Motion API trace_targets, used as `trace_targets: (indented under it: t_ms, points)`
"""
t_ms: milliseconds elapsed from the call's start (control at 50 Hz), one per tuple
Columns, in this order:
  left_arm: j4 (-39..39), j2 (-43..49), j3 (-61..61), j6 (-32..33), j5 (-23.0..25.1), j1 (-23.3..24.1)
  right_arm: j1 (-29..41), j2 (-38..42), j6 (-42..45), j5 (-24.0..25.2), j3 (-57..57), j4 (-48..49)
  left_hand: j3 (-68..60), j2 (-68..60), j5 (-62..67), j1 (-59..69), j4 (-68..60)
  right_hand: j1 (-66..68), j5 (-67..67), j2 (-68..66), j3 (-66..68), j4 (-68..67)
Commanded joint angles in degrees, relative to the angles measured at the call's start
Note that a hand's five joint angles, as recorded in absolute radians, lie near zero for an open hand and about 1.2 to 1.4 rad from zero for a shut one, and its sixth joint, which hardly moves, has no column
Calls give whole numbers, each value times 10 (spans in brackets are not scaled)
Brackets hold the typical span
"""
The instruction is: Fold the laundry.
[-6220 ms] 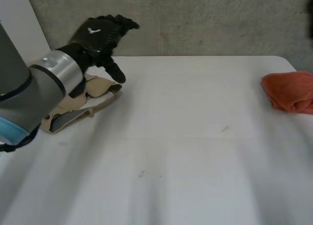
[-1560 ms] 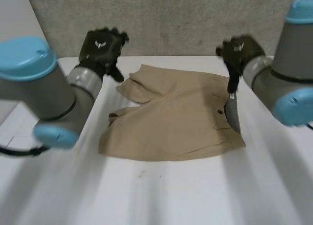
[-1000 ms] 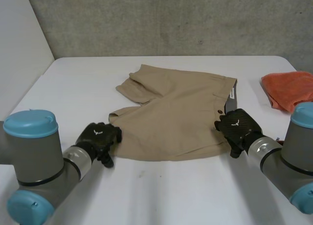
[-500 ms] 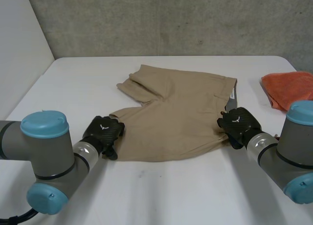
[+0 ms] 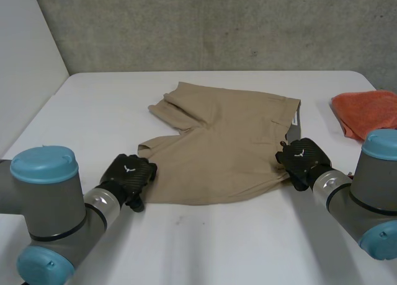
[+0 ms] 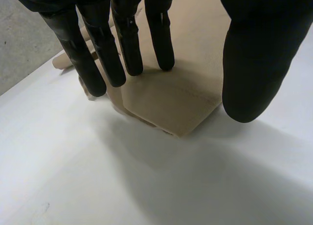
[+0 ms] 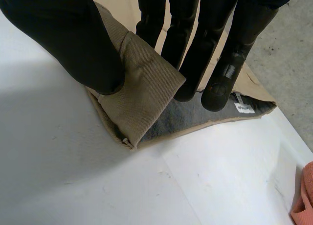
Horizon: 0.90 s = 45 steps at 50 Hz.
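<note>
Your left hand [image 5: 128, 177] is released: its straight fingers [image 6: 128, 44] reach onto the hem corner of the flat tan cotton shorts [image 5: 229, 142], with the thumb apart beside that corner. Your right hand [image 5: 301, 160] is grasping the waistband corner, a folded-over flap nipped between thumb and straight fingers (grey lining shows beneath them). The shorts lie spread on the white table [image 5: 217, 248], long axis running from one hand to the other, legs toward the left hand. A crumpled orange cloth [image 5: 366, 114] lies beyond the right hand, apart from it.

Shorts [image 5: 229, 142] on table [image 5: 217, 248], left hand [image 5: 129, 176] and right hand [image 5: 301, 158] at near corners
</note>
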<state>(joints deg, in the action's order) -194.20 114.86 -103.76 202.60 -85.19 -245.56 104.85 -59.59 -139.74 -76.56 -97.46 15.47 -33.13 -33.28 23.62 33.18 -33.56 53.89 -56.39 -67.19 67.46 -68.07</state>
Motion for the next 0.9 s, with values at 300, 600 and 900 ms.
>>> trace_targets:
  t_ms: [300, 600, 900]
  points:
    - [-44, 33, 42, 17, -9, 0, 2, -9, 0, -10, -11, -7, -469, -467, 464, 468, -464, 261, -136, -128, 125, -119]
    - [-21, -35, 0, 41, -28, 28, 3, -73, -8, 1, -22, -62, -79, -77, 74, 78, -74, 261, -136, -128, 125, -119]
    - [3, -46, -42, 37, -24, 17, 3, -61, -7, -3, -20, -61, -163, -161, 158, 162, -158, 261, -136, -128, 125, -119]
